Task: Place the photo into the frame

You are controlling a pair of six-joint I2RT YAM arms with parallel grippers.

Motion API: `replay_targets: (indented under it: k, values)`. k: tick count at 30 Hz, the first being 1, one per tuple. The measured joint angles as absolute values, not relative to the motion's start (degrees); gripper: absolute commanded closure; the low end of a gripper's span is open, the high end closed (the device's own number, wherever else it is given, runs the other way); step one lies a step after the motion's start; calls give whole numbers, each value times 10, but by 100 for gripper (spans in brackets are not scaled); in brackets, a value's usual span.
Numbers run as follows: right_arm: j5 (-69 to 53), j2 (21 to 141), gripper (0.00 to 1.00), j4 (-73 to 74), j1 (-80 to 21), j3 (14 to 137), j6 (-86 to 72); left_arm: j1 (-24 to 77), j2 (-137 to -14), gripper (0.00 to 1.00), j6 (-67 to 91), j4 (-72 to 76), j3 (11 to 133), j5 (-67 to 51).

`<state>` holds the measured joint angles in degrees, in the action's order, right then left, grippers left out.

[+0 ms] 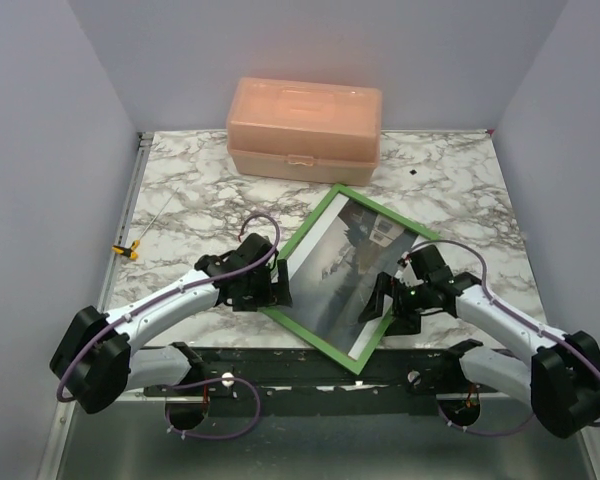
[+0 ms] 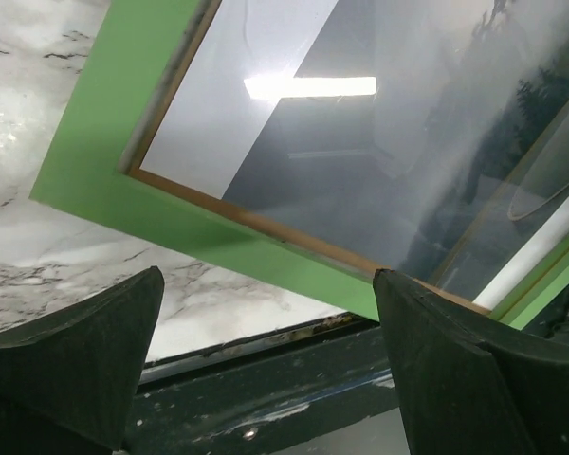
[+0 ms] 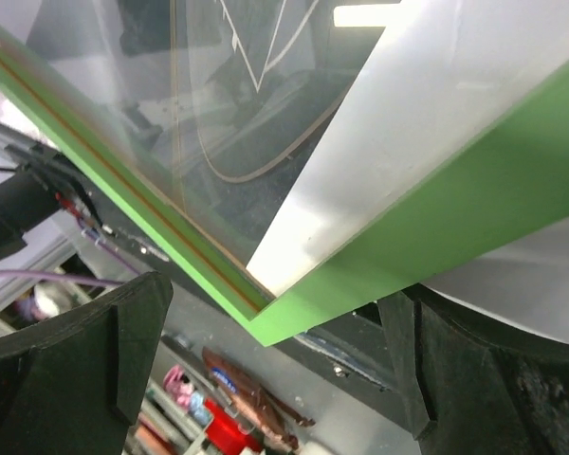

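**Jaws.** The left jaws stand spread wide with nothing between them. In the left wrist view, both fingers (image 2: pixel 66 351) sit low in the picture, just short of the frame's (image 1: pixel 308 222) near-left edge. The right-hand finger tip meets the line of that edge, but contact cannot be confirmed. The right jaws are likewise spread wide and grip nothing. In the right wrist view, their fingers (image 3: pixel 493 379) flank the near corner of the frame without closing on it.

**Arms.** The left arm (image 1: pixel 170 300) reaches forward and to the right from its base, and its wrist is bent toward the frame's left corner. The right arm (image 1: pixel 500 315) reaches forward and to the left, with its wrist over the frame's near-right side.

**Task items.** The frame lies flat on the marble-patterned surface (image 1: pixel 460 190), green face up and turned diagonally. Its near corner overhangs the dark front edge. The photo (image 1: pixel 355 270) sits within the frame's opening. It is a glossy grey landscape with white borders and carries a bright reflection of an overhead light. Whether it is fully seated cannot be told.

**Containers.** A peach plastic box (image 1: pixel 305 128) stands at the rear of the surface, close to the frame's far corner. Its lid is down, and its contents are not visible.
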<state>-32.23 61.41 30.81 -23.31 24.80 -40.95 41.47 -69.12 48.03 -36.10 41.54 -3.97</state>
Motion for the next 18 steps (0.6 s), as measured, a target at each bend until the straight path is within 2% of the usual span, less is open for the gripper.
replay_targets:
  k: [2,11,18]
  values:
    - [-298,606,0,319,-233,257,-409,415,-683,8,496,-342,398,-43]
    - [-196,536,0,379,-233,345,-414,412,-717,25,544,-280,351,-51]
    - [-133,597,0,368,-233,422,-402,410,-721,34,560,-267,345,-52]
